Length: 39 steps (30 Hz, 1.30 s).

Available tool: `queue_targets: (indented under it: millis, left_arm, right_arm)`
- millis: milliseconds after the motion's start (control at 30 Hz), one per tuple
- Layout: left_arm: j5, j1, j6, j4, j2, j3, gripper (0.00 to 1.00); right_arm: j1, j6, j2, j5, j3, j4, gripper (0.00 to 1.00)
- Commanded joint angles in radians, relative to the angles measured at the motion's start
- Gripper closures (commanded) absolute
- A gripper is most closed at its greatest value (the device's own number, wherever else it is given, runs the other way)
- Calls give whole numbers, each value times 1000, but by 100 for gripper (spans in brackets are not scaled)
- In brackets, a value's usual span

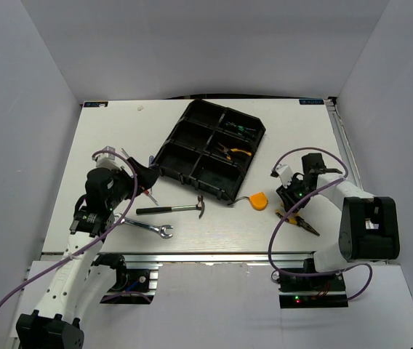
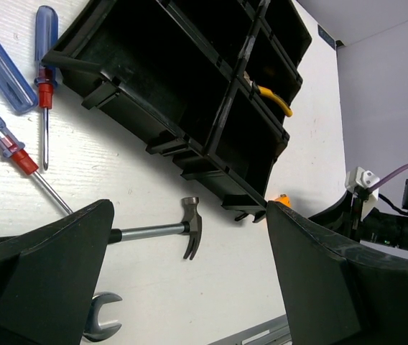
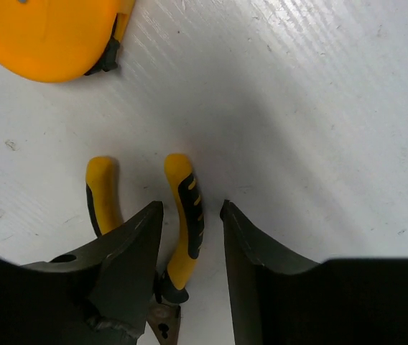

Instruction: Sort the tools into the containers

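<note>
The black six-compartment tray (image 1: 192,116) lies at an angle in the middle of the table. In front of it lie a black-handled hammer (image 1: 170,209), a silver wrench (image 1: 148,228) and an orange tape measure (image 1: 258,200). Yellow-handled pliers (image 1: 302,223) lie at the right. My right gripper (image 3: 191,208) hangs low over them, its jaws astride one yellow handle (image 3: 186,215) with a gap still showing, and it is closing. My left gripper (image 2: 189,207) is wide open near the tray's left corner, holding nothing. Blue-handled screwdrivers (image 2: 44,50) lie left of the tray.
Two of the tray's right-hand compartments hold tools: yellow-handled pliers (image 1: 234,151) and a black-green item (image 1: 239,131). The tray's left corner (image 2: 258,205) stands close to my left gripper. The table's front rail (image 1: 214,256) runs just below the wrench.
</note>
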Motion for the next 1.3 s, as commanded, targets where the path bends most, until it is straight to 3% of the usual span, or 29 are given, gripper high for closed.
queue_targets:
  millis: [0,167,300,400,500,667,933,1133,1267]
  left_arm:
    - [-10,4,0,-27,-13,17,2]
    - [-9,4,-5,-29,-10,19,2]
    - [-12,5,-2,-32,-9,20,2]
    - [-10,4,-2,-32,-10,22,2]
    - [-15,4,3,-32,-6,25,2]
    - [-16,5,9,-27,14,39,2]
    - [-12,4,0,-26,19,29,2]
    - [-21,4,-15,-41,1,28,2]
    - [-32,5,-22,-55,-9,26,2]
  right_arm:
    - [-6,-23,1,34,-52,78,56]
    - [-6,-60,-5,60,-127,139,84]
    - [-6,-72,-24,14,-125,127,99]
    - [-6,-113,-79,-55,-44,60,100]
    - [-4,-147,-125,-229,124,-28,100]
    - [79,-22,-55,-336,444,-47,100]
    - [284,377,177,-316,728,265,100]
    - [341,463,352,-201,862,518,100]
    - [341,455,457,-195,931,587,100]
